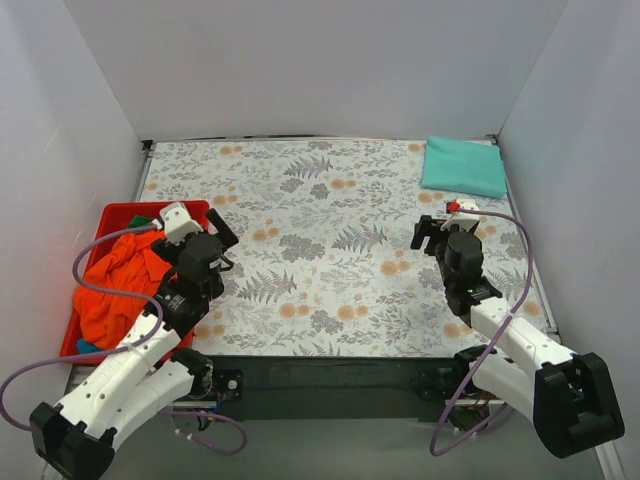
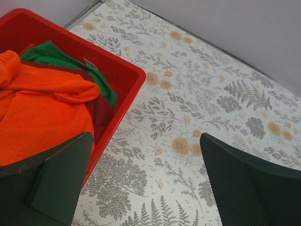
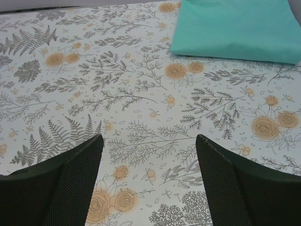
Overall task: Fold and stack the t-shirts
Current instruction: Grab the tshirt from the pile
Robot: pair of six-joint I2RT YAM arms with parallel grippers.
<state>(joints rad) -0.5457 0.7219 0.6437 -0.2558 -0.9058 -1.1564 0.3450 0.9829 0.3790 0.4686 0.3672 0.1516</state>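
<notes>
My left gripper (image 2: 150,176) and right gripper (image 3: 149,181) both gape empty, orange shirt (image 2: 42,108) heaped in the tray (image 2: 129,87) just left of my left jaws, so grabbing it might drag the green shirt (image 2: 61,57) along.

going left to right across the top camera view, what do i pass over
orange t-shirt in the red tray → left hand → right hand. The teal t-shirt is left out: it lies farther back and overlaps the right hand's span, so their order is unclear.
</notes>
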